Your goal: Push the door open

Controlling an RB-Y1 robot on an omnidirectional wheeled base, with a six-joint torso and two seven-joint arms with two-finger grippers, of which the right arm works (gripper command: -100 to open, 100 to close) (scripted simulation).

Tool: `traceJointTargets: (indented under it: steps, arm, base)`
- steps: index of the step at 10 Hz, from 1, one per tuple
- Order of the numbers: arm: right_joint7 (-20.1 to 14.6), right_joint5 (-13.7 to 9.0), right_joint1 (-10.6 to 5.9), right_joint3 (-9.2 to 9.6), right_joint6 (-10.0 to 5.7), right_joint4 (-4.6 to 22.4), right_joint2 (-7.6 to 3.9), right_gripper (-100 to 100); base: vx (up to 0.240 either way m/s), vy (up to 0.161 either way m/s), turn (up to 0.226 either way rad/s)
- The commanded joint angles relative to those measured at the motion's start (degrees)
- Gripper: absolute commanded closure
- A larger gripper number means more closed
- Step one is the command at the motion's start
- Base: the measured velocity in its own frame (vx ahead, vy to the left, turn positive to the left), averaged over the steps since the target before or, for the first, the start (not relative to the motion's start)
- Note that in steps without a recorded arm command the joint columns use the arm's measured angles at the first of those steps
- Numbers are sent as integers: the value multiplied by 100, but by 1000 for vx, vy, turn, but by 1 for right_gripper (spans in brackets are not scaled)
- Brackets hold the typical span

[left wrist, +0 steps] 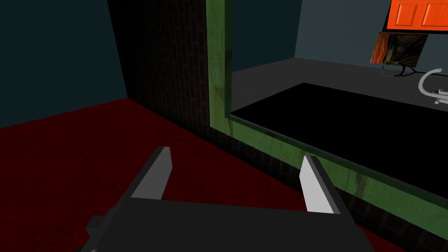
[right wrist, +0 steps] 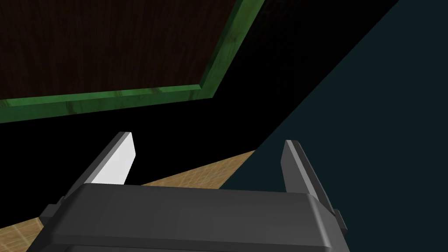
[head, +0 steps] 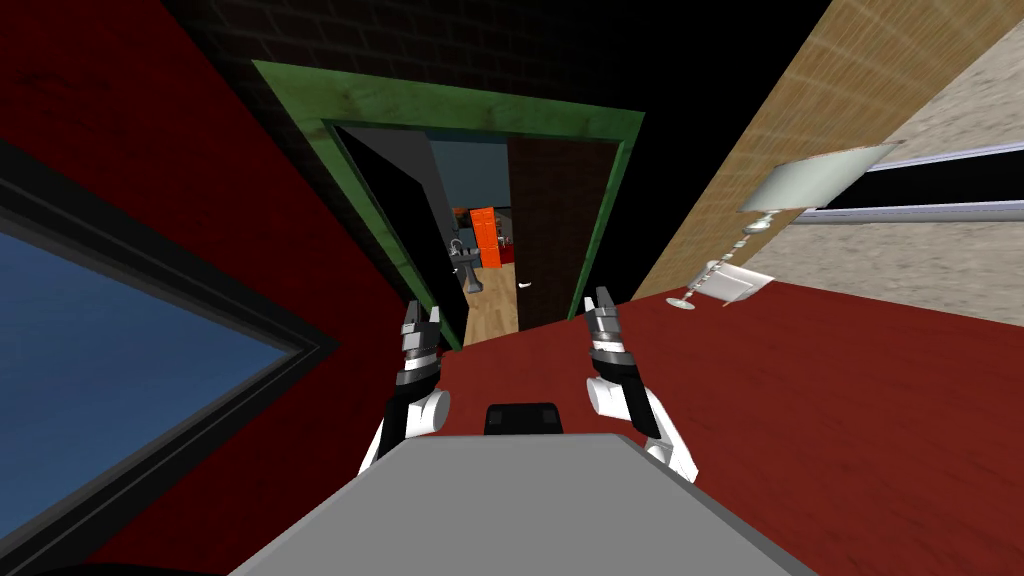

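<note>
Red floor (head: 800, 400) across the lower right of the head view, below a dark brick wall at top centre with a green frame (head: 300, 100) set in it. In the frame's right half, at picture centre, a dark brown door (head: 560, 220) with a small white handle (head: 527, 286) near its lower left edge. Left of the door, a gap onto a wood floor, a sink and an orange cabinet (head: 482, 235).

Both forearms stretched forward from lower centre, about parallel, pointing at the doorway. Left gripper (head: 422, 314) by the foot of the frame's left post, right gripper (head: 598, 300) at the door's lower right corner.

In the left wrist view, left gripper (left wrist: 236, 155) spread wide and holding nothing, with the frame (left wrist: 218, 65) beyond the fingertips. In the right wrist view, right gripper (right wrist: 209, 140) likewise spread and holding nothing, with the door (right wrist: 109, 43) and its frame ahead, apart from the fingers.
</note>
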Motion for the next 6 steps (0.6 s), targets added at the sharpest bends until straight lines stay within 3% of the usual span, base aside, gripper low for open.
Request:
traceJointTargets:
  steps: [1,6]
  arm:
    - [-20,-28,-75,1,-43,190,-57,-100]
    - [-55,-91,-312,90,-211,875,-187,-100]
  base:
    - [97,-15,13]
    - [83,-6,10]
